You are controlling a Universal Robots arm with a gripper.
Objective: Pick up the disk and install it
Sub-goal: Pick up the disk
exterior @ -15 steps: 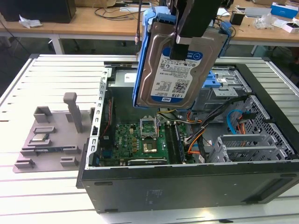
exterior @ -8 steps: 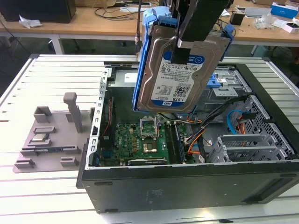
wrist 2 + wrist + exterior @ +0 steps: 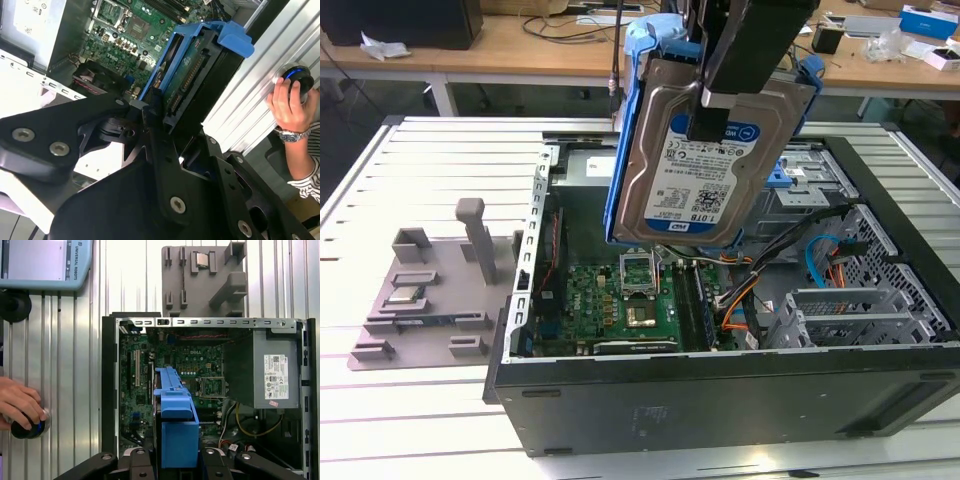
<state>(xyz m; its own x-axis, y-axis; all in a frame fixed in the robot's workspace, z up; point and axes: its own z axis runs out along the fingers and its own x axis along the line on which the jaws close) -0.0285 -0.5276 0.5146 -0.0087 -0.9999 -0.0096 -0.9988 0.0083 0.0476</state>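
Gripper (image 3: pixel 705 118) closed on disk (image 3: pixel 685 175), clamping near its upper edge. Disk hangs upright, label toward exterior view, blue rail frame round its edges. Held in air above open computer case (image 3: pixel 720 400), over motherboard (image 3: pixel 630 300), appears clear of both. Grey fixture plate (image 3: pixel 430 300) on table at exterior view's left of case. Person's hand (image 3: pixel 17 402) on round knob (image 3: pixel 29 428) beside case.

Disk (image 3: pixel 690 170): bare silver metal with a dull sheen; white-and-blue paper label, slightly glossy. Frame (image 3: pixel 645 45) round it: blue plastic, smooth. Gripper (image 3: pixel 705 120): black, matt. Case (image 3: pixel 720 395): black painted metal, matt outside, bare grey sheet metal inside. Board (image 3: pixel 620 300): green, glossy. Table (image 3: pixel 440 160): ribbed light metal, satin. Fixture (image 3: pixel 425 290), exterior view's left: grey matt plastic. Desk (image 3: pixel 520 40), upper left: pale wood, smooth.
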